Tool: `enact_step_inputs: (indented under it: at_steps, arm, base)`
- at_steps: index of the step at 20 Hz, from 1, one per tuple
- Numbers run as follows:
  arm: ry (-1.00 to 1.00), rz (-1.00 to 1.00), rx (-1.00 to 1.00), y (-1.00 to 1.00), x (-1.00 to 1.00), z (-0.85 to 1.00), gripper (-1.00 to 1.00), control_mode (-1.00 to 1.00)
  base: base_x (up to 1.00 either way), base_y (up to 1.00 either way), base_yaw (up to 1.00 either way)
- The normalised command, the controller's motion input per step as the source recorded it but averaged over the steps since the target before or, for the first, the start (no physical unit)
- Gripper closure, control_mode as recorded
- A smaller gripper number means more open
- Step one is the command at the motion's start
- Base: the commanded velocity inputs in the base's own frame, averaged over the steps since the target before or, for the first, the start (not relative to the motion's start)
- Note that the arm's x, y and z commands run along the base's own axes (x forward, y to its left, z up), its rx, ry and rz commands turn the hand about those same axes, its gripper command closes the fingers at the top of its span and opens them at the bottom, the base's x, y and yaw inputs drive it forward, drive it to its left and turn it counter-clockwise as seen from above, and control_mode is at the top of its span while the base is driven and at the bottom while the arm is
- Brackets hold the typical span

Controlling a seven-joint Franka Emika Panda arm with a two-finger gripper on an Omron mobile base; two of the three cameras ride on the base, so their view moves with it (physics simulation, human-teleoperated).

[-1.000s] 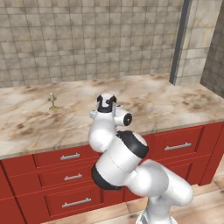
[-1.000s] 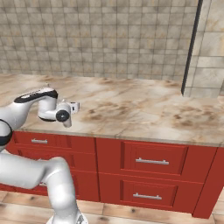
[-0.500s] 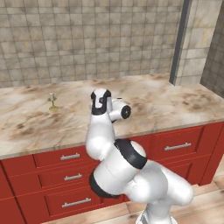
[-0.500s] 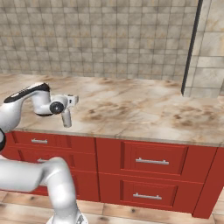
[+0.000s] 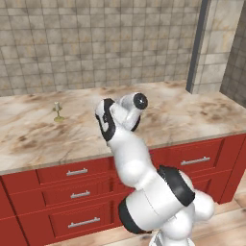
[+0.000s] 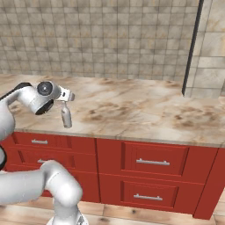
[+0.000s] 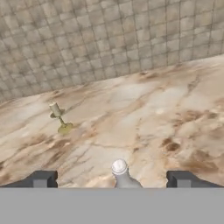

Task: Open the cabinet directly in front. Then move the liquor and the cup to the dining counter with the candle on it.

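The liquor (image 6: 66, 116), a pale grey bottle, stands upright on the dining counter (image 6: 145, 110) near its front edge. My gripper (image 6: 66, 97) hovers just above it, open. In the hand view its two tips sit far apart on either side of the liquor's slim neck (image 7: 119, 169), touching nothing. The candle (image 5: 58, 112) on its small brassy holder stands further back on the marble top (image 5: 192, 115), to the left of my arm, and shows as the candle (image 7: 60, 119) beyond the bottle. The cup and the cabinet are out of view.
Red drawer fronts with horizontal silver handles (image 5: 77, 171) (image 6: 151, 162) run below the counter. A small-tiled wall (image 5: 96, 43) backs it. A beige pillar (image 6: 206, 48) juts out at the right end of the counter.
The hand has risen and drawn back a little toward the counter's front edge. The liquor has stayed standing on the marble.
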Motion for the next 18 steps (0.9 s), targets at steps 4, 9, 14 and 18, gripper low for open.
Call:
enact_step_inputs:
  at_steps: [4,9,14,18]
  arm:
    - [0.51,-0.12,0.15,-0.41,-1.0,1.0,-1.0,-1.0]
    - [0.11,-0.1,0.05,-0.4,-1.0,0.94,-1.0,-1.0]
    - [-0.34,0.0,0.0,-0.09,-1.0,0.54,-1.0,-1.0]
    - [-0.57,0.0,-0.04,-0.06,-1.0,0.3,-1.0,-1.0]
  base:
    - [0.0,0.0,0.0]
    - [0.0,0.0,0.0]
    - [0.0,0.0,0.0]
    - [0.0,0.0,0.0]
